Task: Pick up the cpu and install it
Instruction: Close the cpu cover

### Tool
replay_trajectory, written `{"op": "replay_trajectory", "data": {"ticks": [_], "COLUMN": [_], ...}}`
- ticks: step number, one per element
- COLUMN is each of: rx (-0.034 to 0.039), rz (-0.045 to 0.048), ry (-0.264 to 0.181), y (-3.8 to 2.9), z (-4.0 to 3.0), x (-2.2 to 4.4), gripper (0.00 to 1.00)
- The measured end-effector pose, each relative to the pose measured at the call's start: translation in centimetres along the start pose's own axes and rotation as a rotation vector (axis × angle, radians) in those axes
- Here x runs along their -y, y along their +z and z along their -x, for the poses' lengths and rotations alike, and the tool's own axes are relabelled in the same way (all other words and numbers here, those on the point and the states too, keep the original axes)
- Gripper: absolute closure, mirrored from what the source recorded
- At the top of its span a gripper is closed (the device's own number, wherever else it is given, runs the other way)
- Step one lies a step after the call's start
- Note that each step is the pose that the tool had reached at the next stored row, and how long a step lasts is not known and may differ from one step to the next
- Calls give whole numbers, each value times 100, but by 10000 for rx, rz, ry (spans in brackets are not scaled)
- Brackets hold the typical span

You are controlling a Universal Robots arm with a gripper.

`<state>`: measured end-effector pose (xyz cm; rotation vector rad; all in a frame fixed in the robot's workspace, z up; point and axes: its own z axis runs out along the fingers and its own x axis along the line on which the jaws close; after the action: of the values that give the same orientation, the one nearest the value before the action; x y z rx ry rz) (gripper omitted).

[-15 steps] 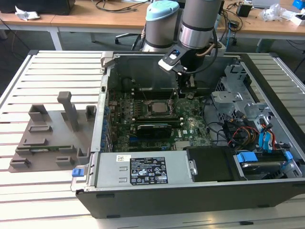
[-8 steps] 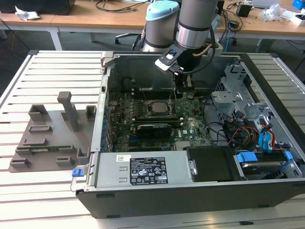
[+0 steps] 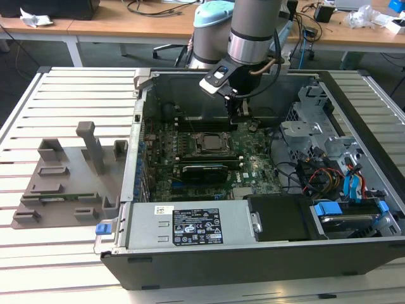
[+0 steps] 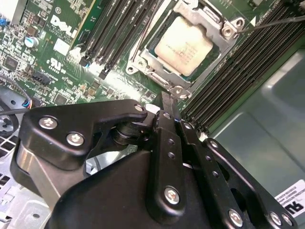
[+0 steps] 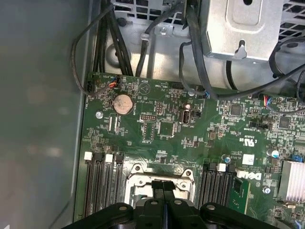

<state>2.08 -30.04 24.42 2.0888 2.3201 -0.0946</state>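
**A:** What lies nearest in the exterior view?

**B:** The open computer case [image 3: 253, 263] lies on the slatted table [image 3: 63, 95]. Just behind the near wall of the case is the power supply [image 3: 190, 225] with a white label. At nine o'clock from the case, a grey holder [image 3: 69, 177] stands on the table.

**A:** And further inside?

**B:** There is the green motherboard [image 3: 253, 171]. The cpu [image 4: 183, 45] sits flat inside the metal socket frame [image 4: 228, 28], with its pale silvery top upward. Rows of black memory slots [image 4: 109, 33] run on both sides of the frame.

**A:** Where is the gripper?

**B:** The gripper [image 3: 238, 115] hangs over the board, just beyond the socket. From it, in the exterior view, the cpu lies between seven and eight o'clock. In both wrist views the two black fingers [image 5: 157, 191] are pressed together and carry nothing. I cannot tell how high the tips stand over the frame.

**A:** And the farthest?

**B:** At twelve o'clock, behind the arm, wooden desks [image 3: 126, 25] stand with cables on them.
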Motion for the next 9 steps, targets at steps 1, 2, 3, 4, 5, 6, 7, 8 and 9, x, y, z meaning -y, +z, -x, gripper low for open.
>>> {"op": "replay_trajectory", "data": {"ticks": [1,2,3,4,5,6,7,8,9], "rx": [0,0,0,-1,-1,0,0,0,1], "rz": [0,1,0,1,1,0,0,0,0], "ry": [-1,-2,-1,0,0,-1,0,0,0], "y": [0,2,3,4,5,6,8,10,10], "z": [-2,-5,-7,-9,-10,-13,-15,-18,-19], "x": [16,41,65,82,94,121,143,163,173], "gripper": [89,89,89,89,89,89,89,89,89]}}
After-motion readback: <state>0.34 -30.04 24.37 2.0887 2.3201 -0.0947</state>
